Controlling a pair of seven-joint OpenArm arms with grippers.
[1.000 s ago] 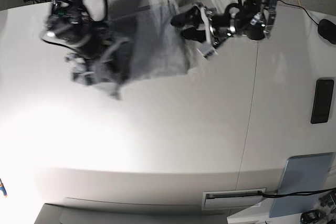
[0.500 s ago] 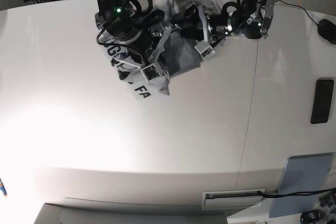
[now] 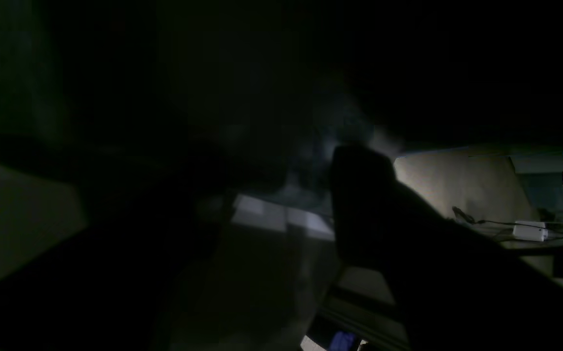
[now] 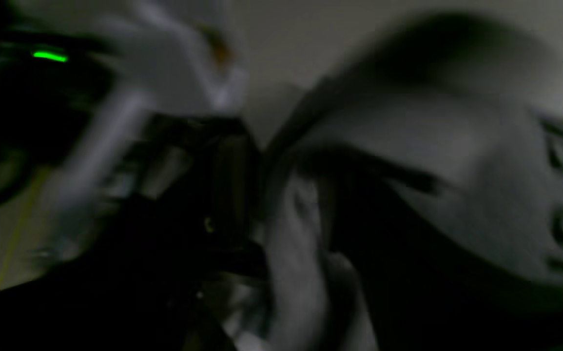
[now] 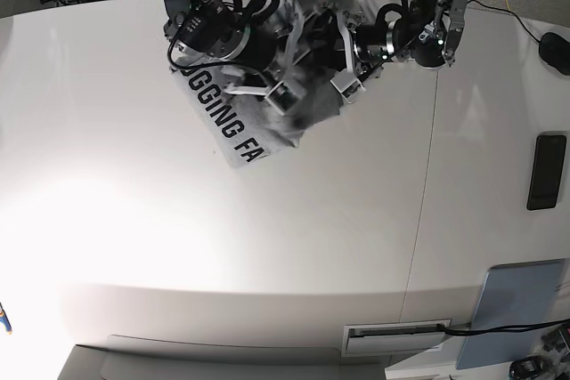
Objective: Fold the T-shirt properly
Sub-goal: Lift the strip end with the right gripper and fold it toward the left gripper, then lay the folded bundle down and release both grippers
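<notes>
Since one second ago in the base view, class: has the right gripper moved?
Yes. The right gripper has swung rightward, toward the table seam and the left gripper, dragging the T-shirt lettering-up.

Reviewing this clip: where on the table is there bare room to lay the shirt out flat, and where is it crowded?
Bare: the wide table surface in front of the T-shirt, out to the near edge. Crowded: the far edge, where the right gripper and left gripper bunch over the cloth. A dark phone sits at the base view's right side.

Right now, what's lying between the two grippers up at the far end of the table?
In the base view, only bunched grey fabric of the T-shirt spans between the right gripper and the left gripper. Its lettered panel spreads onto the table.
</notes>
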